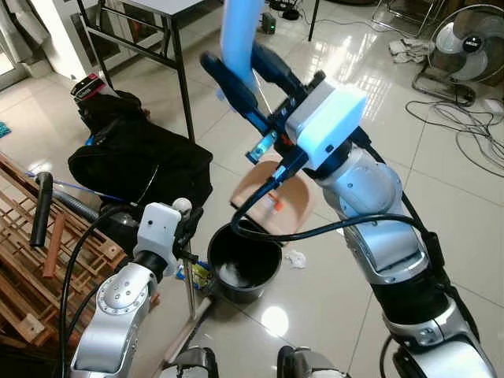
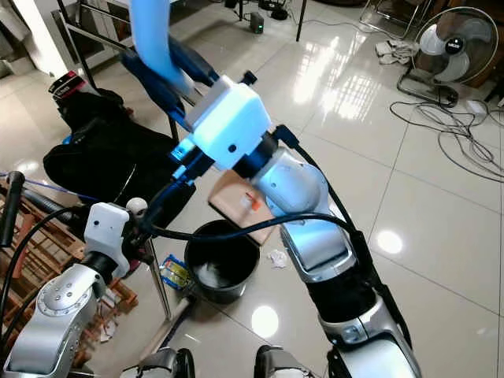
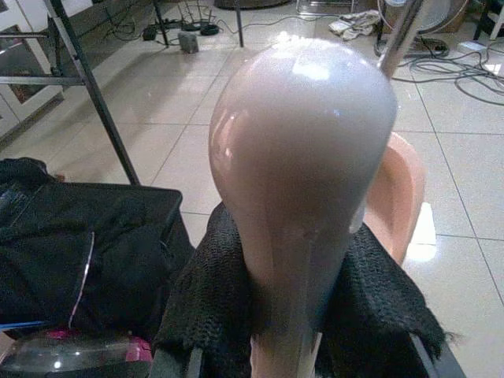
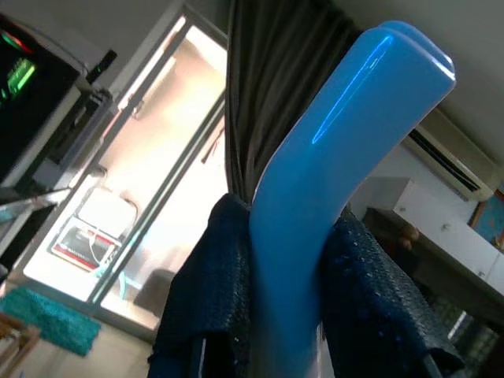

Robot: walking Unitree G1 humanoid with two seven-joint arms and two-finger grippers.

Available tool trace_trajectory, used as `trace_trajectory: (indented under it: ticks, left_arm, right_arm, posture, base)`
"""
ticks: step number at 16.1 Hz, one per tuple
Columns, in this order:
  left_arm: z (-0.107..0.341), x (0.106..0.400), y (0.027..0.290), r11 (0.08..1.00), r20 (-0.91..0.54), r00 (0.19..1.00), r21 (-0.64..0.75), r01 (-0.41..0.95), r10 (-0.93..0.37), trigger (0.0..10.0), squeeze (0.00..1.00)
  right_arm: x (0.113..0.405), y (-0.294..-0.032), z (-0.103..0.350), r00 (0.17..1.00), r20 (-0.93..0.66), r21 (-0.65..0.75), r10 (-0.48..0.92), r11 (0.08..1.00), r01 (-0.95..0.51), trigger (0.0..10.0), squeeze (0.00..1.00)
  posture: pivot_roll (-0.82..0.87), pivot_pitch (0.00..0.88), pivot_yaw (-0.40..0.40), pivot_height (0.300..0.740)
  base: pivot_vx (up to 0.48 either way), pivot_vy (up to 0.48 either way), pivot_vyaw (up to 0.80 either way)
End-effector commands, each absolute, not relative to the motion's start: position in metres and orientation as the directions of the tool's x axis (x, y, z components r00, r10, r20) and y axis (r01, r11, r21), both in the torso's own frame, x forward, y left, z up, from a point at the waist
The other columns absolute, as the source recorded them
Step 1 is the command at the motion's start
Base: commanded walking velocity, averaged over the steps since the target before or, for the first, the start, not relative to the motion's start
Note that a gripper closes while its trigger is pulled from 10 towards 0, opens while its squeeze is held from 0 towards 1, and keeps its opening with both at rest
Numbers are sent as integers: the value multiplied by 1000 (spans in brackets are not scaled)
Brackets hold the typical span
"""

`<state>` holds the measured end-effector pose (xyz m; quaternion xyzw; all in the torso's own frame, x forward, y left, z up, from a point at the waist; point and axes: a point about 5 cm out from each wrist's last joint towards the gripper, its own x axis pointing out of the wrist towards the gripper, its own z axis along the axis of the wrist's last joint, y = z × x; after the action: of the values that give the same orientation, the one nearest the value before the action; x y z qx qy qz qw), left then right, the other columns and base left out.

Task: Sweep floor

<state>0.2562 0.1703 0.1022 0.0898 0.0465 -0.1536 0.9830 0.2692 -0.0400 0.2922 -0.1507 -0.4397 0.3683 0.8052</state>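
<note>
The right gripper [image 1: 240, 83] is clamping its two fabric-sleeved fingers tight on the smooth, glossy blue plastic dustpan handle [image 1: 240, 31], raised high above the shiny tiled floor [image 1: 354, 94]. The left gripper [image 3: 295, 315] is squeezing shut on the rounded, pale pink plastic broom handle [image 3: 303, 173], the dustpan's flat pink pan [image 1: 295, 201] hanging beyond a round black plastic bucket [image 1: 244, 264] beside a soft black fabric bag [image 1: 142, 165].

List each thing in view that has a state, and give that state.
Right gripper: shut on blue handle, raised.
Left gripper: shut on pink handle.
Dustpan: tilted above the floor, behind the bucket.
Bucket: upright, open, white scraps inside.
Paper scrap: on the floor beside the bucket.
Fan: upright.
</note>
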Motion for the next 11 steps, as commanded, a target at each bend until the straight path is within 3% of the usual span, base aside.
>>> trace_trajectory:
  ticks: [1, 3, 5, 8, 9, 11]
  left_arm:
    - [101, 256, 169, 930, -121, 944, 174, 324, -306, 10000, 0]
    - [100, 259, 169, 934, -124, 946, 164, 318, -300, 10000, 0]
    - [99, 259, 169, 930, -135, 943, 173, 324, -303, 10000, 0]
    - [97, 260, 167, 931, -145, 942, 167, 324, -302, 10000, 0]
    - [97, 260, 165, 931, -144, 942, 168, 324, -302, 10000, 0]
    - [98, 260, 164, 931, -143, 942, 168, 324, -303, 10000, 0]
  right_arm:
    - [271, -47, 295, 367, 596, -584, 714, 700, -412, 10000, 0]
    - [283, -80, 306, 498, 636, -516, 590, 804, -295, 10000, 0]
    - [293, -131, 313, 659, 671, -350, 340, 929, -123, 10000, 0]
    - [294, -184, 301, 767, 637, -210, 76, 975, 78, 10000, 0]
    - [294, -208, 292, 810, 587, -243, -3, 953, 180, 10000, 0]
    - [294, -222, 286, 825, 563, -299, -51, 918, 261, 10000, 0]
  posture:
    - [-72, 96, -6, 740]
    - [-73, 90, -6, 740]
    - [-84, 95, -1, 740]
    - [-87, 105, -4, 740]
    - [-85, 107, -9, 740]
    - [-86, 111, -12, 740]
  base:
    - [0, 0, 0]
    - [0, 0, 0]
    - [0, 0, 0]
    - [0, -280, 0]
    - [0, -480, 0]
    - [0, -480, 0]
